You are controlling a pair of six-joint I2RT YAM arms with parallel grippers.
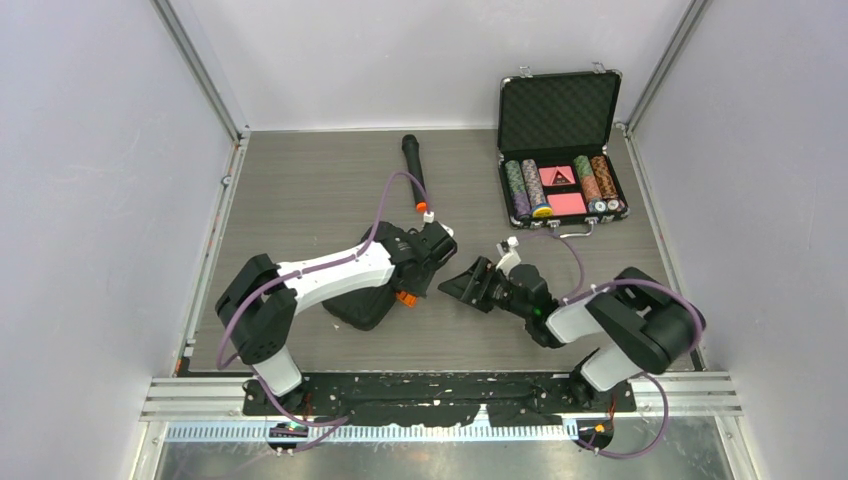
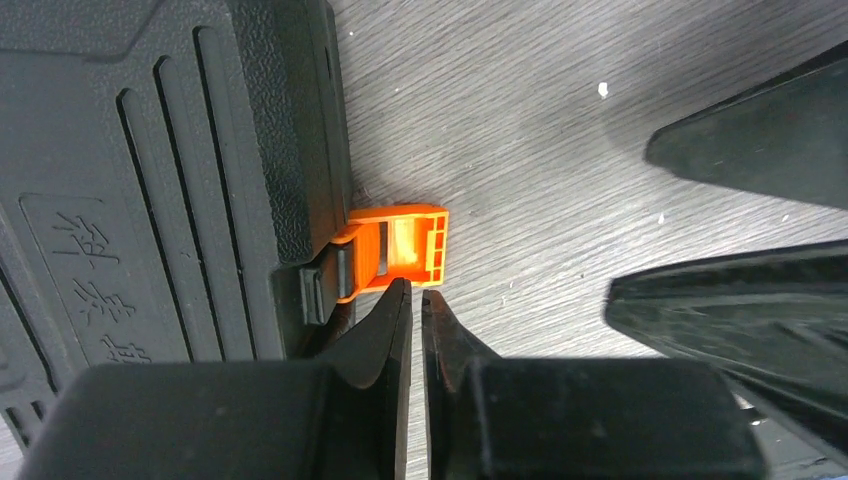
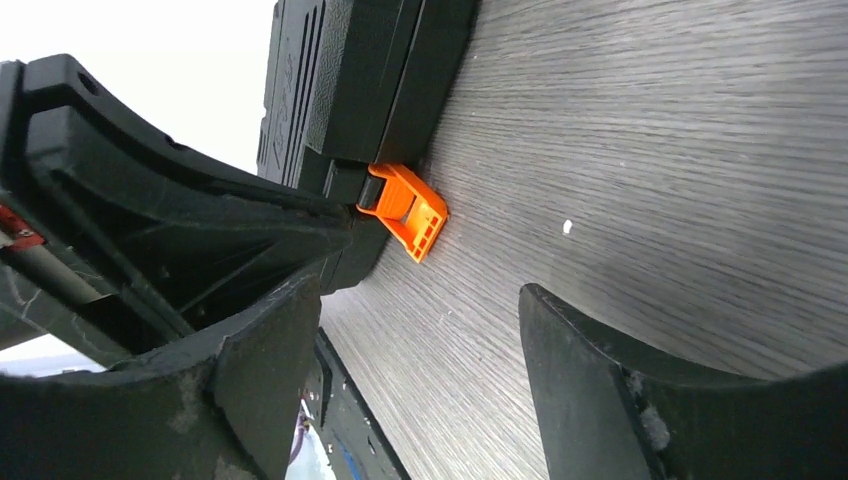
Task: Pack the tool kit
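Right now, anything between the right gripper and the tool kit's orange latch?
Nothing visible: only bare table lies between the open right gripper and the orange latch on the tool kit. The left gripper, shut, has its tips right beside the latch.

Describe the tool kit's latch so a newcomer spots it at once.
Near the table's front middle, under the left arm, lies a flat black ribbed case. A small orange latch juts from its edge at the tip of the shut left gripper. Unlike the microphone's orange end farther back, it is a flat tab hinged to the case.
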